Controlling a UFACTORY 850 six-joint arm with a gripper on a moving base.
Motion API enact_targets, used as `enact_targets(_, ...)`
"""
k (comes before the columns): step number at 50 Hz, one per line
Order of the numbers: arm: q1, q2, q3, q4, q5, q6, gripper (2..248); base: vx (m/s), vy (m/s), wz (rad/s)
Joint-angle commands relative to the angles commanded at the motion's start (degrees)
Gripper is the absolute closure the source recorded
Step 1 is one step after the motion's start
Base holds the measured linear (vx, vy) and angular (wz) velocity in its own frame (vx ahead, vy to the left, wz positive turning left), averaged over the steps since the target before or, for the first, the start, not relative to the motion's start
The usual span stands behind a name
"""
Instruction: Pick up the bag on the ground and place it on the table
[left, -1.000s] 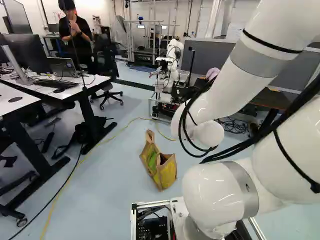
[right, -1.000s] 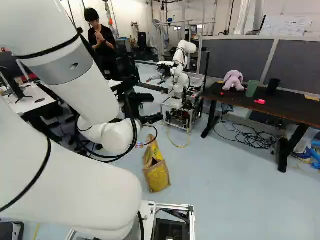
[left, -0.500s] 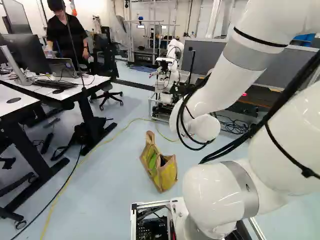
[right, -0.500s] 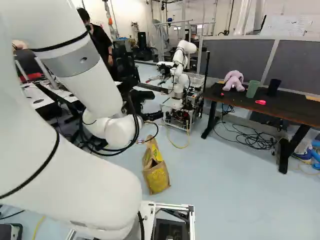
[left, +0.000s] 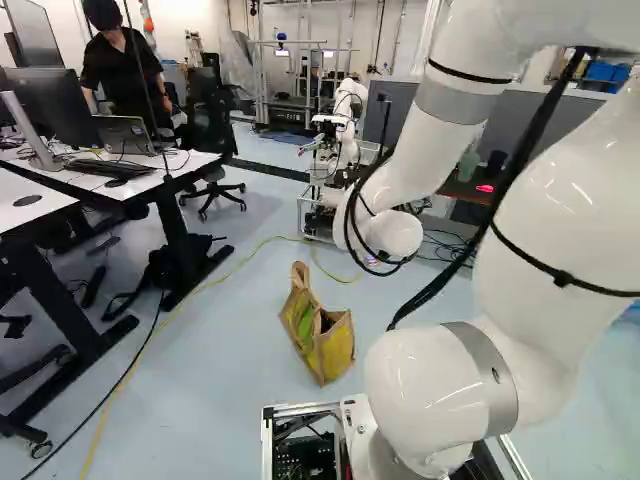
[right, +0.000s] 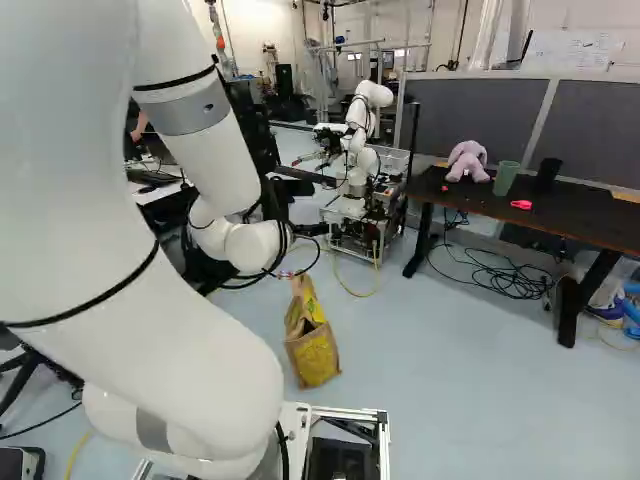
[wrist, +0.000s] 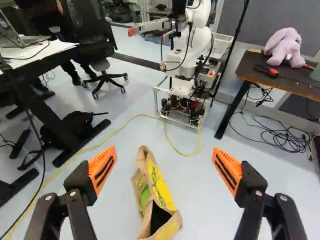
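On the floor (left: 230, 400), the yellow-and-tan bag (left: 334, 348) stands upright, its top open and green showing inside. The claw (right: 316, 208) is spread wide, its two orange-padded fingers well apart. In the wrist view, the bag lies beyond the claw (wrist: 164, 162), lined up with the gap between the fingers and nearer the black chair's side than the dark worktop's. Neither pad touches it, and nothing is gripped.

The dark worktop (right: 600, 226) is at the right of the right base view, well apart from the bag. On it are a long-eared lilac plush toy (right: 467, 162), a green cup (right: 505, 178) and a black cup (right: 546, 173). A tangle of black cable (right: 508, 277) lies under it. Another robot (right: 362, 180) stands past the bag, and a yellow cable (wrist: 129, 121) runs along the floor between them.
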Motion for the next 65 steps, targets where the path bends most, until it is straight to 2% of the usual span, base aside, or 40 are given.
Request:
enact_targets(37,1.46,-16.99,-12.91,0.06,-13.38,0.0,3,0.0,0.0,0.0)
enact_targets(65,3.22,-28.77,-23.4,1.82,-24.44,0.0,3,0.0,0.0,0.0)
